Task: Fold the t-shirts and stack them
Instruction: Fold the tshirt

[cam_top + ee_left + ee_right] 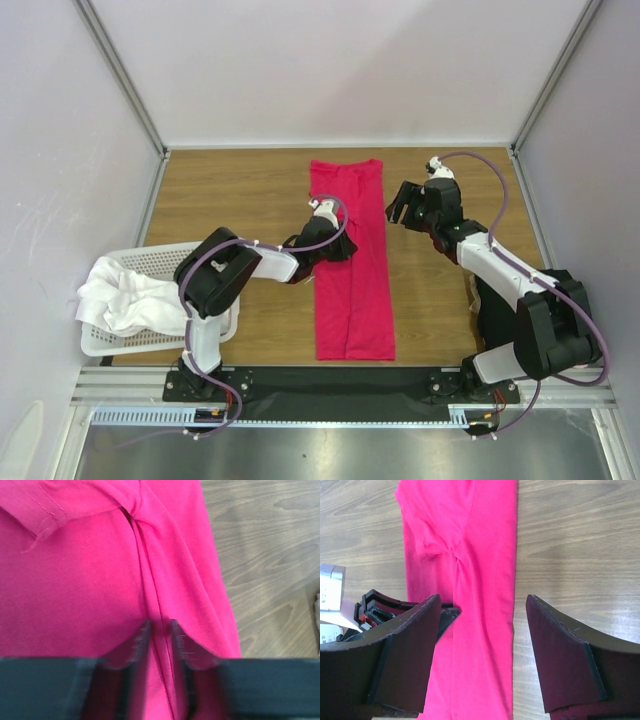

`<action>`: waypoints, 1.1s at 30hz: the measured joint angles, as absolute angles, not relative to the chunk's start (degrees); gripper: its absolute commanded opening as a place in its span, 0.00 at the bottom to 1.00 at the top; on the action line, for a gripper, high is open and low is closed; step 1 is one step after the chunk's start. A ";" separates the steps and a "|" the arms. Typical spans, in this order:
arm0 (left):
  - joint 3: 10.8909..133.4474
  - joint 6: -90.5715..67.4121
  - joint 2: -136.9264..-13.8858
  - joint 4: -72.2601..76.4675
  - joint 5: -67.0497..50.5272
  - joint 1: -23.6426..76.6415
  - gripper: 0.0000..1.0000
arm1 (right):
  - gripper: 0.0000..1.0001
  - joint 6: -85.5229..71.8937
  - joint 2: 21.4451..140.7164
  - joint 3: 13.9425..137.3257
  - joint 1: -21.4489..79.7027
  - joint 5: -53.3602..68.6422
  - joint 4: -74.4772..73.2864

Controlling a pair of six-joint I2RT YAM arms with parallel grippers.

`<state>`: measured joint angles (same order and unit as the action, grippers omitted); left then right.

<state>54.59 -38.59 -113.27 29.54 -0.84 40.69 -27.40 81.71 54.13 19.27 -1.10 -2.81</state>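
"While my left fingers (330,245) stand narrow astride a raised ridge of the pink t-shirt (350,290), I cannot tell whether they truly pinch the cloth or merely flank it."

"Where does that shirt lie?"

"Flat on the desk (240,190), folded into a long strip running from twelve o'clock to six, down the middle. My left fingers sit over it about halfway along, nearer its nine o'clock edge. My right fingers (400,212) hang spread wide with nothing between them, just off the strip's three o'clock edge, up towards one o'clock."

"So what worries you?"

"If I lift on the ridge alone, I judge I may catch only the top layer. Then the strip would peel open, and the sleeve tucked in near twelve o'clock could spill out. A slack pinch is the other risk: the cloth could slide free partway through a fold and land crooked."

"And the right side?"

"It holds nothing, so a one-sided pull could drag the strip askew towards nine o'clock. Mismatched edges make a lopsided fold, and that stacks badly."

"Anything nearby?"

"The white t-shirts (125,295) are heaped in the basket (150,258) at eight o'clock, well apart from the strip. A wide swing of my left arm might nudge that basket."
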 measured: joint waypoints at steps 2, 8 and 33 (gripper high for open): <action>54.59 -38.57 -113.27 29.56 -0.14 40.69 0.19 | 0.73 -27.40 81.25 53.74 19.27 -1.30 -2.76; 54.35 -38.52 -113.27 30.00 1.63 40.69 0.02 | 0.73 -27.46 80.55 53.28 19.27 -1.72 -2.63; 49.36 -38.54 -108.97 34.44 1.85 40.58 0.29 | 0.72 -28.12 89.36 53.71 19.27 4.32 2.46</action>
